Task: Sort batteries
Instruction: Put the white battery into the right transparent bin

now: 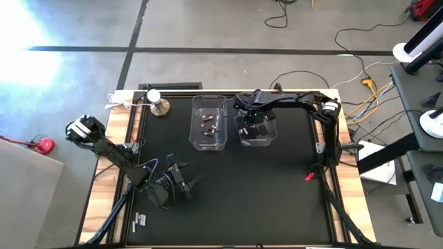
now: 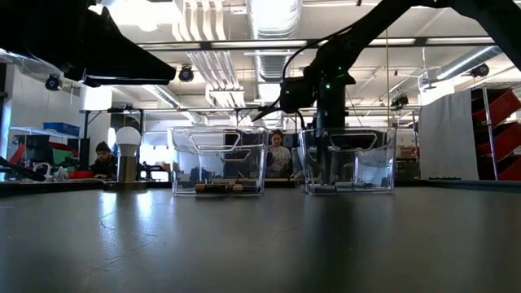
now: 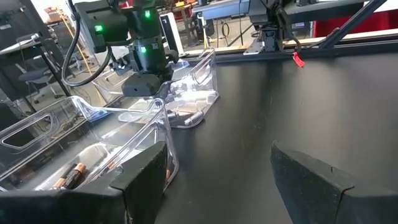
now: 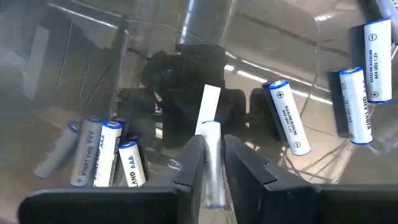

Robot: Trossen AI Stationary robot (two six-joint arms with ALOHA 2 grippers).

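The white batteries (image 4: 288, 117) carry print: "AAA" reads clearly on one (image 4: 129, 164) (preceded by letters ending "LAND"), and a plus sign marks another's tip.

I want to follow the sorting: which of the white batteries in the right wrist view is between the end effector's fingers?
The upright white battery in the picture's middle, between the right end effector fingers; the other white batteries lie apart on the bin floor.

White batteries (image 4: 287, 116) with blue ends are scattered flat across the right wrist frame; one white cell (image 4: 211, 163) is seen at lower centre. Dark batteries (image 1: 208, 124) are grouped at upper centre overhead.
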